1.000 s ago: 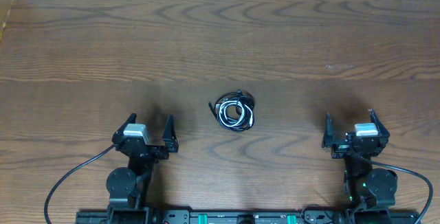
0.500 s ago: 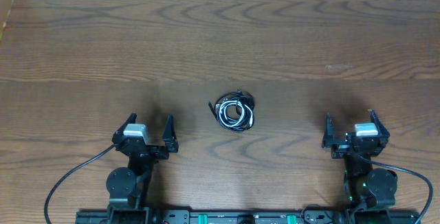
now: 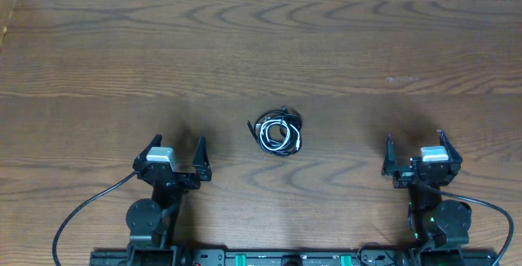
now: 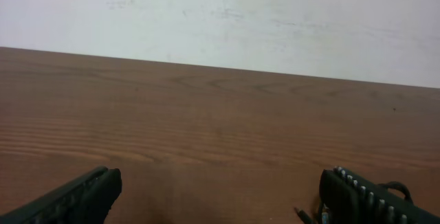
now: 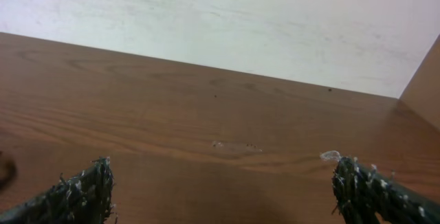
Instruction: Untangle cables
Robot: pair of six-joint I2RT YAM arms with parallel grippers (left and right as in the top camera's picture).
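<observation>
The cables (image 3: 278, 132) lie in one small coiled bundle of black and white cord at the middle of the wooden table (image 3: 261, 46). My left gripper (image 3: 176, 152) rests open near the front edge, to the left of the bundle and apart from it. My right gripper (image 3: 414, 148) stands open at the front right, also apart from it. In the left wrist view only a cable end (image 4: 306, 215) shows beside the right finger, and the gripper (image 4: 220, 196) holds nothing. The right wrist view shows my right gripper (image 5: 221, 186) wide over bare wood.
A white wall (image 4: 220, 18) runs along the table's far edge. Thicker black wires (image 3: 81, 209) loop from the arm bases at the front. A pale scuff (image 5: 237, 146) marks the wood ahead of the right gripper. A wooden side panel (image 5: 423, 80) rises at the right.
</observation>
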